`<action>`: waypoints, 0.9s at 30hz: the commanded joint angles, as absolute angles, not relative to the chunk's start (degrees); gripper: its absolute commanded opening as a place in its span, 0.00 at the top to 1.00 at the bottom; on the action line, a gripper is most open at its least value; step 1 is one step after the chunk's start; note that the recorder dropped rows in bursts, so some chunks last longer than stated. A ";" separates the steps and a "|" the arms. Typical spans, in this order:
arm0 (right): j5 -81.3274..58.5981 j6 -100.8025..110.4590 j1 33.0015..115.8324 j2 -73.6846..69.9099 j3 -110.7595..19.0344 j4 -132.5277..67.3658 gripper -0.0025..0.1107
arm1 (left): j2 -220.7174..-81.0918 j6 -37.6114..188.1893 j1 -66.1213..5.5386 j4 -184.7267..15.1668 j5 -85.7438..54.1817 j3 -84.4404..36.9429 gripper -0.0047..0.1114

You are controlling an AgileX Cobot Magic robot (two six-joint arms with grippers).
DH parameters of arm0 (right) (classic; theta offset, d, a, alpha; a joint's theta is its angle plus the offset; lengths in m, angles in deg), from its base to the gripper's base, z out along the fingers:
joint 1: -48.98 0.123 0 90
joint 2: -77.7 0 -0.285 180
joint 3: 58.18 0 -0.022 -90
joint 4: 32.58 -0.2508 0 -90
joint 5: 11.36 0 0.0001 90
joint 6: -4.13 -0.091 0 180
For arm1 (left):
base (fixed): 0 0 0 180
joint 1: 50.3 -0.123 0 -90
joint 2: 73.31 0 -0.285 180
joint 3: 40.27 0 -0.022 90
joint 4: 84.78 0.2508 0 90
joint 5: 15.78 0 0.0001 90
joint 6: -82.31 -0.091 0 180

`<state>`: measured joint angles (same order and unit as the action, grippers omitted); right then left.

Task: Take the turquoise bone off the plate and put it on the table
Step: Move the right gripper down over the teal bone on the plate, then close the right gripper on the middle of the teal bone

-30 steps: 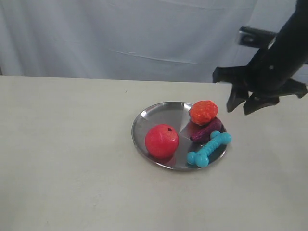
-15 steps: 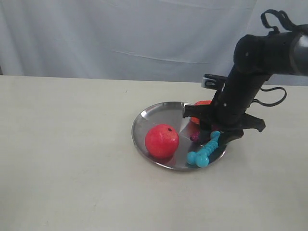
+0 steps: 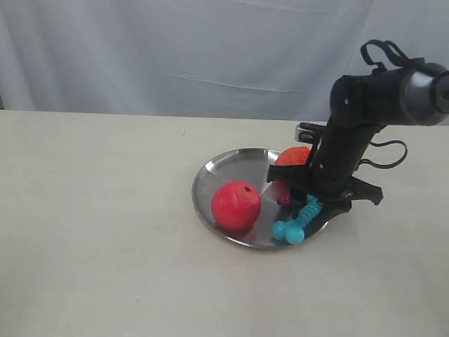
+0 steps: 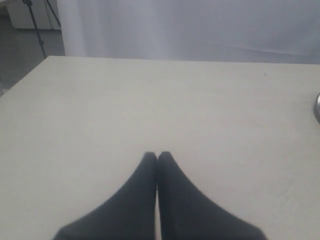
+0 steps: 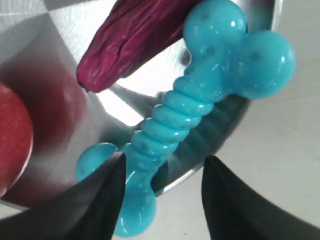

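Turquoise bone (image 5: 175,120) lying at the edge of the plate (image 3: 217,175), knobs overhanging the rim. Right gripper (image 5: 162,172): jaws spread astride the ribbed shaft. Left gripper (image 4: 157,156): jaws pressed together above the matte beige table (image 3: 98,232). White curtain (image 3: 210,49) behind.

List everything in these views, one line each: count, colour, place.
plate: one, shiny silver, on the table, right of centre in the exterior view.
red ball: one, red, on the plate's left part.
lumpy item: one, orange-red, at the plate's far edge, partly hidden by the right arm.
oblong item: one, dark purple, on the plate beside the bone.
turquoise bone: one, turquoise, on the plate at its near right rim.
table: one, beige, under everything.
curtain: one, white, behind the table.
left gripper: one, black, shut, over bare table.
right gripper: one, black, open, a finger on each side of the bone's shaft.
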<state>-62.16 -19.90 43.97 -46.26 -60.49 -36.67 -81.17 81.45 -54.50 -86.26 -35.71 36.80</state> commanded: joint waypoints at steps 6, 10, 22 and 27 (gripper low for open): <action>-59.33 -20.71 43.96 -48.56 -60.87 -35.93 0.57 | -81.09 81.69 -54.75 -86.24 -35.40 36.94 0.96; -57.79 -20.71 43.96 -49.62 -60.87 -35.93 0.57 | -81.09 81.69 -54.75 -86.24 -35.40 36.94 0.96; -59.02 -19.88 43.96 -49.62 -60.87 -33.90 0.91 | -81.09 81.69 -54.75 -86.24 -35.40 36.94 0.96; -59.39 -18.54 43.96 -49.62 -60.87 -33.78 0.61 | -81.09 81.69 -54.75 -86.24 -35.40 36.94 0.96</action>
<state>-57.88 -19.48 44.06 -48.87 -61.14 -35.43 -81.17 81.45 -54.50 -86.26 -35.71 36.80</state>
